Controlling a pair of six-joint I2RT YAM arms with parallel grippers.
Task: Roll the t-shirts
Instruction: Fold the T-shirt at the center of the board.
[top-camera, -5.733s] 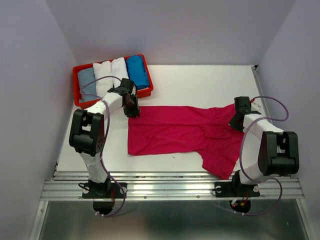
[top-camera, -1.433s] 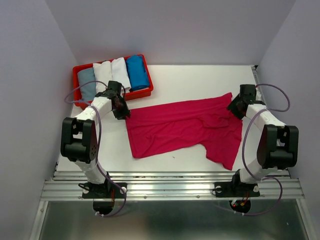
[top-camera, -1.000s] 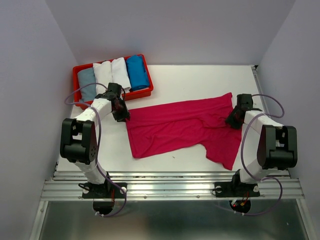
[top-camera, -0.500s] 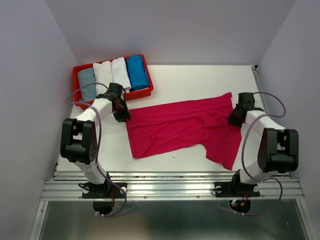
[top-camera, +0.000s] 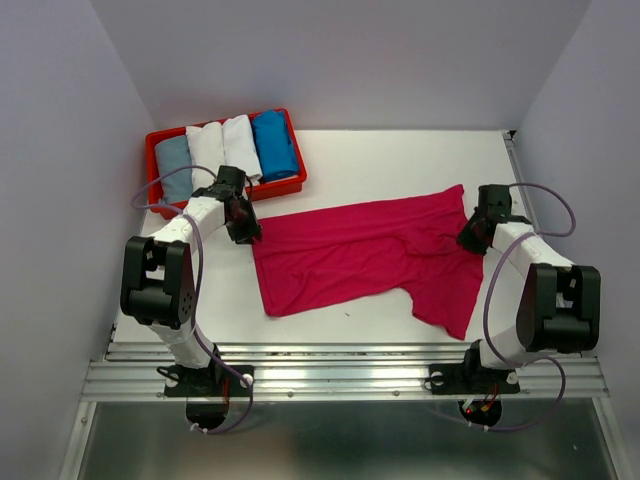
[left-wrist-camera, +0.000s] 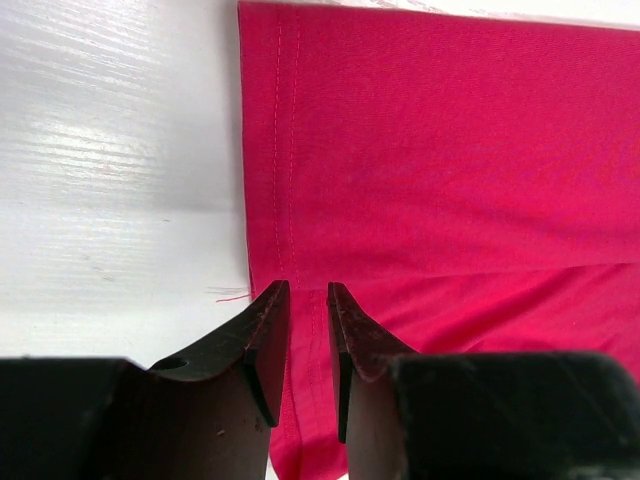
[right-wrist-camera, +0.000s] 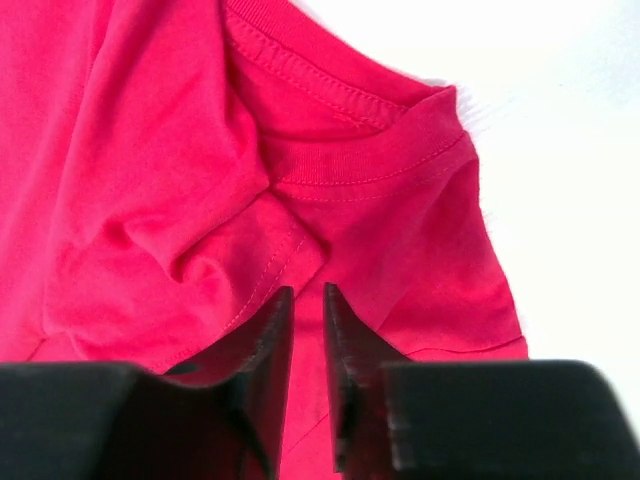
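Observation:
The magenta-pink t-shirt (top-camera: 365, 250) lies spread flat across the middle of the table, its lower right part hanging toward the near edge. My left gripper (top-camera: 243, 228) is at the shirt's left hem corner. In the left wrist view my gripper (left-wrist-camera: 308, 290) has its jaws a narrow gap apart over the stitched hem (left-wrist-camera: 285, 150). My right gripper (top-camera: 470, 238) is at the shirt's right end. In the right wrist view my gripper (right-wrist-camera: 308, 292) has its jaws a narrow gap apart over bunched cloth just below the collar (right-wrist-camera: 350, 150). Neither gripper lifts the cloth.
A red tray (top-camera: 153, 170) at the back left holds rolled shirts: a grey-blue one (top-camera: 173, 160), two white ones (top-camera: 222, 147) and a bright blue one (top-camera: 273, 143). The left arm reaches just in front of it. Grey walls close in left, right and behind.
The shirt was dragged back and left and now lies at a slant. Since then my right gripper stayed near the collar area. The left gripper stayed put.

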